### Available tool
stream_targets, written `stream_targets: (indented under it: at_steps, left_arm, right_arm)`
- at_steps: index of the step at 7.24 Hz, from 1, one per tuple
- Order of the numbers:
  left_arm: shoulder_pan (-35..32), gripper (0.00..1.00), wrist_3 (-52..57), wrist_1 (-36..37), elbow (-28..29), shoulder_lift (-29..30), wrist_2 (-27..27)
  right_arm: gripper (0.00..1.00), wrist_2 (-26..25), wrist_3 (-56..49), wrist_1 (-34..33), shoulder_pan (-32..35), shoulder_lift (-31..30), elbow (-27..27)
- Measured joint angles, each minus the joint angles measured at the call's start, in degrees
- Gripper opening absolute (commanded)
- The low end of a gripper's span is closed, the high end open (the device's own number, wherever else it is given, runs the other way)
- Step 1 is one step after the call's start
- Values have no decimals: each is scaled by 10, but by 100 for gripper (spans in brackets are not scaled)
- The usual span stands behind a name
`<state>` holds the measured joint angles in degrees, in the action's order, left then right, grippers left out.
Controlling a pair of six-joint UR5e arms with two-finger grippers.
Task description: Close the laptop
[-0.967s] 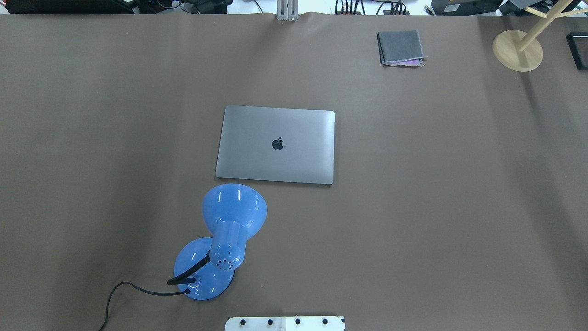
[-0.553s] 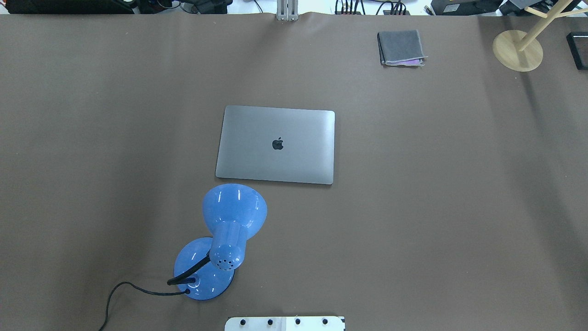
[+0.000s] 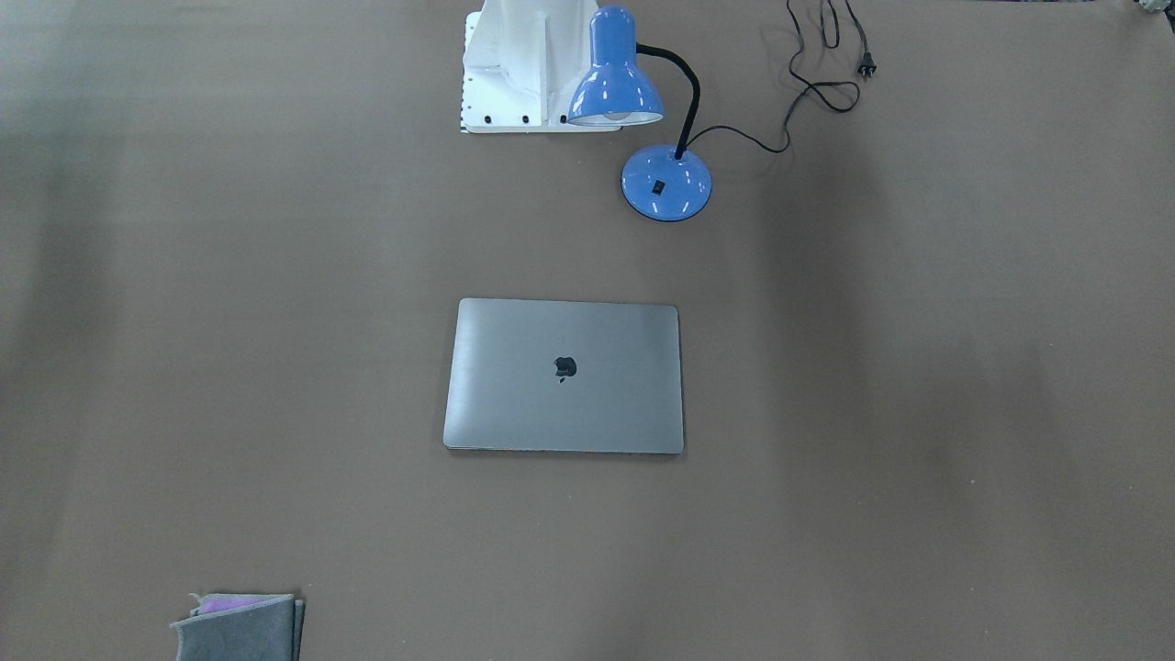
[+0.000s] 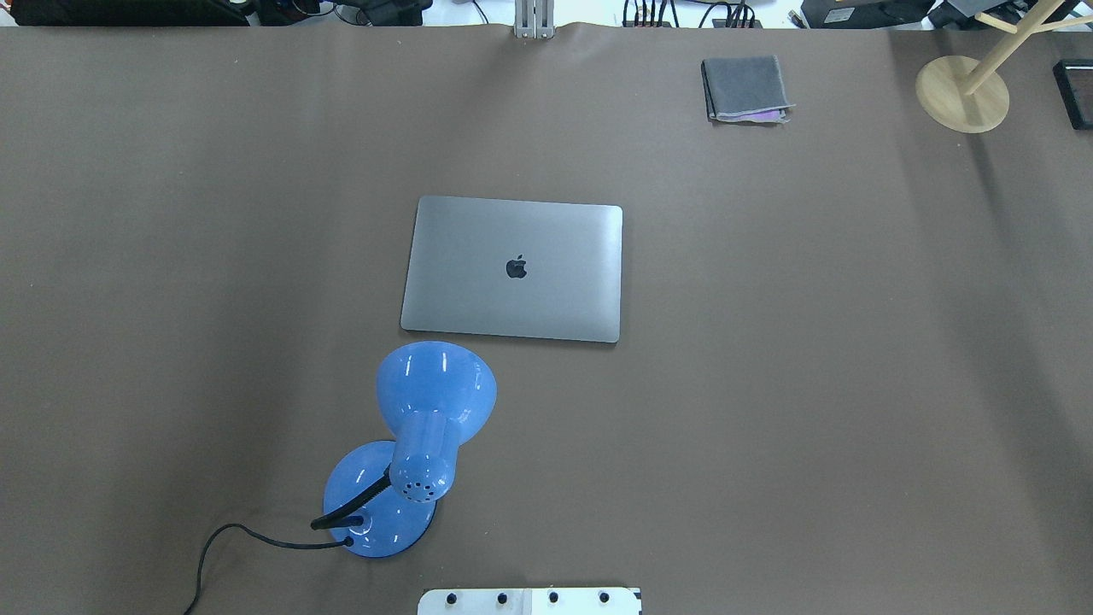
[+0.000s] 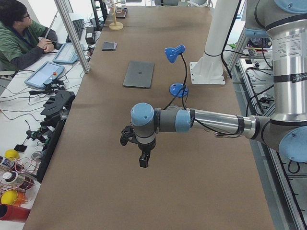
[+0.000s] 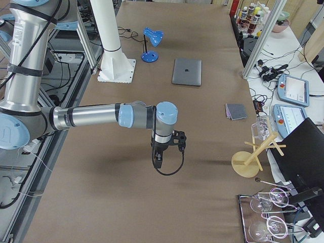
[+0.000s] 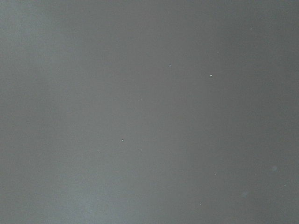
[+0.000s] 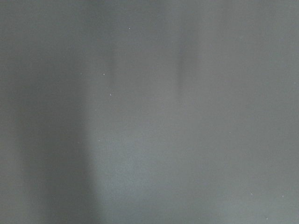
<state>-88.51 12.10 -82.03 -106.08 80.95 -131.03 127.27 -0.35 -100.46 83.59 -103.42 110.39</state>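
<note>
Nothing has moved vs the overhead shots a sec ago. Slim space-grey metal laptop (image 4: 512,270) sits mid-table, lid flat down, logo up, so I judge the task done. Left gripper (image 5: 144,160) and right gripper (image 6: 158,159) show only in the side views, hanging over bare brown table cover (image 4: 171,213), well apart from the laptop. I can't tell if their fingers are spread or pressed together. Wrist cams show just cover.

Risks, imo: an extra push could scuff the lid. A left-arm reach could clip the blue gooseneck desk lamp (image 4: 410,444), whose shade is near the laptop's robot-side corner, or snag its black cord (image 4: 213,547).

Room: wide bare cover both sides. Folded grey cloth (image 4: 745,89) and round-based wooden stand (image 4: 962,92) are well apart, far right.
</note>
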Motion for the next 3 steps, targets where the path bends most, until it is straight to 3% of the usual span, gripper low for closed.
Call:
stream_targets:
  at_steps: [3]
  left_arm:
    - [0,100,0,0,-3,0,1]
  right_arm:
    - [100,0,0,0,0,0,1]
